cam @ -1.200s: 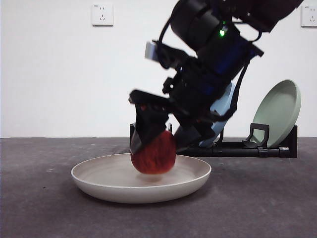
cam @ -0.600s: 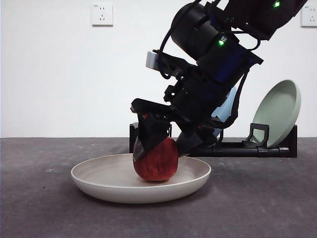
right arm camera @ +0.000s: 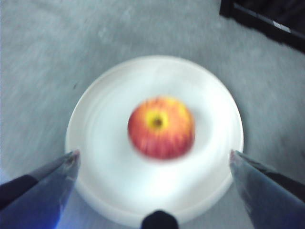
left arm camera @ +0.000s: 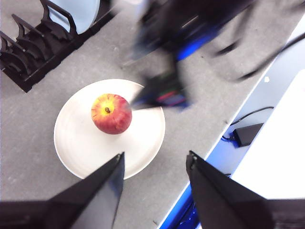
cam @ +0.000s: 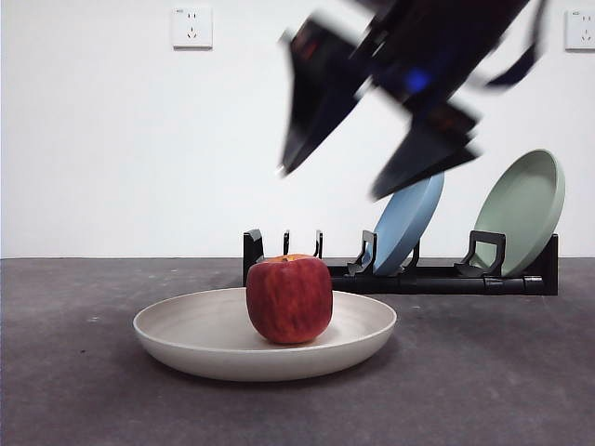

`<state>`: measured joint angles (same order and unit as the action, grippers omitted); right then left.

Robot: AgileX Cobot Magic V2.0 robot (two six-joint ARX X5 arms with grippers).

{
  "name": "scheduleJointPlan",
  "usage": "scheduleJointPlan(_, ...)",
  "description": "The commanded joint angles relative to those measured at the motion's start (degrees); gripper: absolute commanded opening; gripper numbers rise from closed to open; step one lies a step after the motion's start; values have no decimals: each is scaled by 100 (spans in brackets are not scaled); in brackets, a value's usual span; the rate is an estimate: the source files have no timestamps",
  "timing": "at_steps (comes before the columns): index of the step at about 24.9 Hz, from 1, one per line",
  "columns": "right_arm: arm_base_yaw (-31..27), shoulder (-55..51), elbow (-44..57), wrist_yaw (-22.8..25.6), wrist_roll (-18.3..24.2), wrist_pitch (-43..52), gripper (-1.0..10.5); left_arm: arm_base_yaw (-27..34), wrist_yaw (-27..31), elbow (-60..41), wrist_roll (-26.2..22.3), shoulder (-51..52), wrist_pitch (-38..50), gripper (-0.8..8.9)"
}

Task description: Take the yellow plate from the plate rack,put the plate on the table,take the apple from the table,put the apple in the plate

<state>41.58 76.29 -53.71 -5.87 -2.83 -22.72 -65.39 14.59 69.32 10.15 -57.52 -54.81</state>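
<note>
Right claw point(cam: 372, 158): spread wide, empty, lifting clear of the apple point(cam: 289, 299).
Apple, clamped a moment ago, now resting upright in the yellow plate point(cam: 186, 339) on the worktop point(cam: 74, 390); placement appearing complete. Left claw point(left arm camera: 155, 164) waiting open, aloft.

The grey table point(cam: 84, 390) bears the yellow plate point(cam: 204, 348) and, seemingly, the plate rack point(cam: 437, 279)

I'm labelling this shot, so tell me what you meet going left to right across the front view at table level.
Yellow plate's left rim → apple sitting in that plate → blue plate standing in the plate rack → pale green plate leaning at the rack's right end. The right gripper, blurred, hangs above with its jaws open.
</note>
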Motion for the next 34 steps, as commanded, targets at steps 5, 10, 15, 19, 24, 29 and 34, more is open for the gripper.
scheduleJointPlan(5,13,-1609,-2,-398,-33,-2520,625,-15,4,-26,17,2,-284,219)
scheduleJointPlan(10,13,-2481,-2,-476,-37,-3674,461,-15,-13,-26,20,2,-570,210)
scheduleJointPlan(15,13,-3008,-2,-476,-125,-3934,-35,-15,-20,-26,22,2,-710,-8)
scheduleJointPlan(19,11,-3215,-2,-466,-140,-3930,-8,-15,-13,-26,22,2,-723,-9)
scheduleJointPlan(24,11,-3287,-2,-463,-328,-3930,1,-15,17,-26,20,2,-767,-3)
scheduleJointPlan(29,11,-3287,-2,-450,-328,-3930,1,-15,17,-26,22,2,-710,-3)
scheduleJointPlan(34,11,-3285,-2,-450,-328,-3930,1,-15,17,-26,22,2,-627,-3)
